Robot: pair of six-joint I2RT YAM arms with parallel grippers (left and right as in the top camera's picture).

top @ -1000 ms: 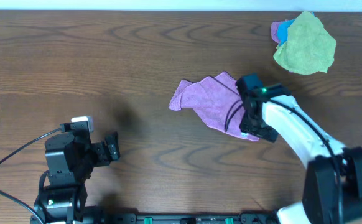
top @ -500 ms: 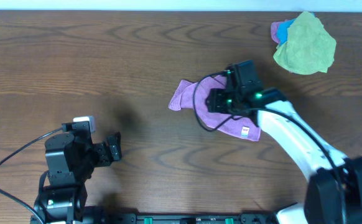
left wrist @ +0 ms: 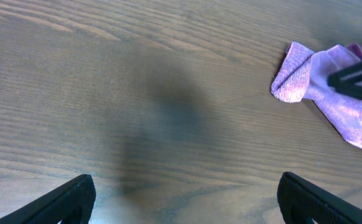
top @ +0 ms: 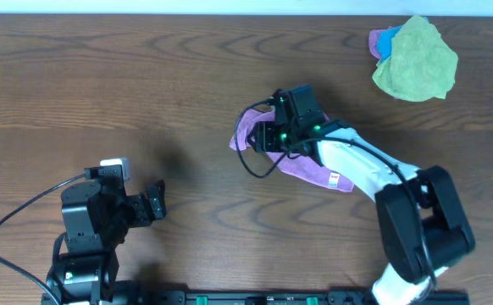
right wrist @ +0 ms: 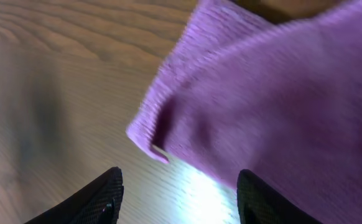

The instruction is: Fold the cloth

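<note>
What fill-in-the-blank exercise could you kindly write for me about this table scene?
1. The right arm reaches over the purple cloth with its jaws ____.
2. The small tag at one corner of that cloth is ____ in colour.
3. The yellow-green cloth at the far edge partly covers a ____ one.
Missing words: open; white; blue.

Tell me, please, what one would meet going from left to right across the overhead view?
The left gripper → purple cloth → yellow-green cloth.
</note>
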